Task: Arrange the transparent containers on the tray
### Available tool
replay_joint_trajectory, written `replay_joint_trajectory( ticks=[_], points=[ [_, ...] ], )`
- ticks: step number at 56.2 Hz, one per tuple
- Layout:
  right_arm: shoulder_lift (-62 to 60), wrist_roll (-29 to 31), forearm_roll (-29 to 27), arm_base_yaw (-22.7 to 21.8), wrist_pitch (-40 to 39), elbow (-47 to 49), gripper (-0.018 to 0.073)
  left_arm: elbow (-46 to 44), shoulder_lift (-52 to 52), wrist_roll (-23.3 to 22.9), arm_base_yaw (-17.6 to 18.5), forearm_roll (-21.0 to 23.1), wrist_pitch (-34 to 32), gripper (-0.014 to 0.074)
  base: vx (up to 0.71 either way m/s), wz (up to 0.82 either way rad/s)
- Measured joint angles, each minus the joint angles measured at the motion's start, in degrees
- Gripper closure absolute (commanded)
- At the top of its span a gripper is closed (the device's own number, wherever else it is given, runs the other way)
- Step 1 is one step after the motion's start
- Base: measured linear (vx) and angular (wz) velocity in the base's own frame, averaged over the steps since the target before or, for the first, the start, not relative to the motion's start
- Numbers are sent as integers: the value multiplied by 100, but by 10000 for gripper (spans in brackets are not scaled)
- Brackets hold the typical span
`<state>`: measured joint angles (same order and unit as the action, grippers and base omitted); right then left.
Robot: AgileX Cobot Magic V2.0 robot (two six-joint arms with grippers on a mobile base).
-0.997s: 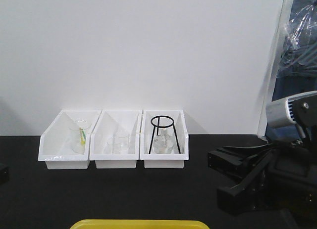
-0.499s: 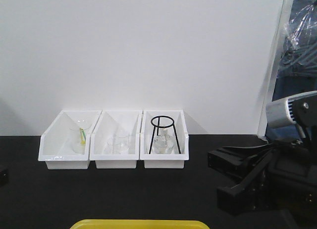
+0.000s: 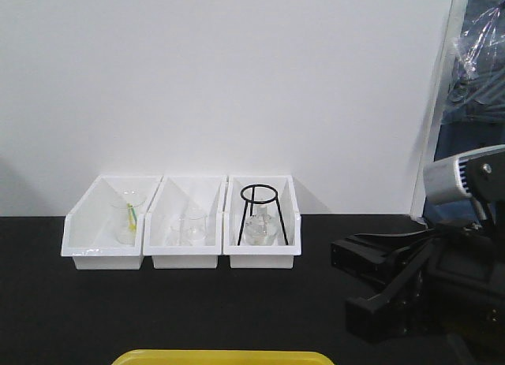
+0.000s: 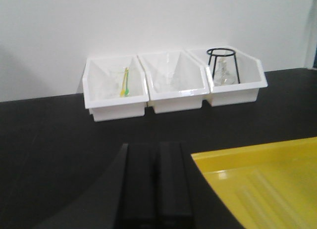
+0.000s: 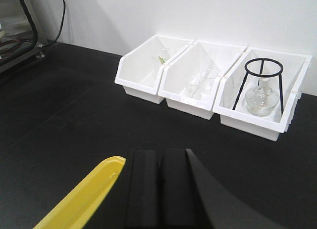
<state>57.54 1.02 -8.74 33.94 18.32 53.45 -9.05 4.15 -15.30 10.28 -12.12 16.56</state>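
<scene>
**Both grippers closed and empty, tray at the near edge**

Your left gripper has its two black fingers pressed flat together with nothing between them; it hangs over the black table, just left of the yellow tray. Your right gripper is likewise closed on nothing, its fingers meeting along a thin seam, and it sits just right of the tray's rounded rim. In the front view the right arm fills the lower right corner, while the left arm is out of that frame.

The tray lies at the near edge of the table, only a strip of its far rim showing in the front view. Its visible floor is bare.

Far back, against the white wall, three white bins stand side by side, touching. The left bin holds a clear beaker with a yellow-green stick in it. The middle bin holds small clear glassware, too faint to sort out. The right bin holds a black wire tripod standing over a round flask.

You cannot pick out any test tubes for certain in these views.
</scene>
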Motion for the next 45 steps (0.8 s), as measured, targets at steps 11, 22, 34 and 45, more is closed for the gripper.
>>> replay_joint_trajectory(
  ticks=[11,22,34,45],
  points=[
    [0,0,5,0,26,-5,572,1059,-448,35,-489,478,-572,604,0,0],
    [0,0,5,0,44,-5,572,1066,-478,39,-633,918,-1009,604,0,0],
    [0,0,5,0,44,-5,572,1066,-478,39,-635,962,-1021,604,0,0],
    [0,0,5,0,44,-5,572,1066,-478,39,-635,962,-1021,604,0,0]
  ],
)
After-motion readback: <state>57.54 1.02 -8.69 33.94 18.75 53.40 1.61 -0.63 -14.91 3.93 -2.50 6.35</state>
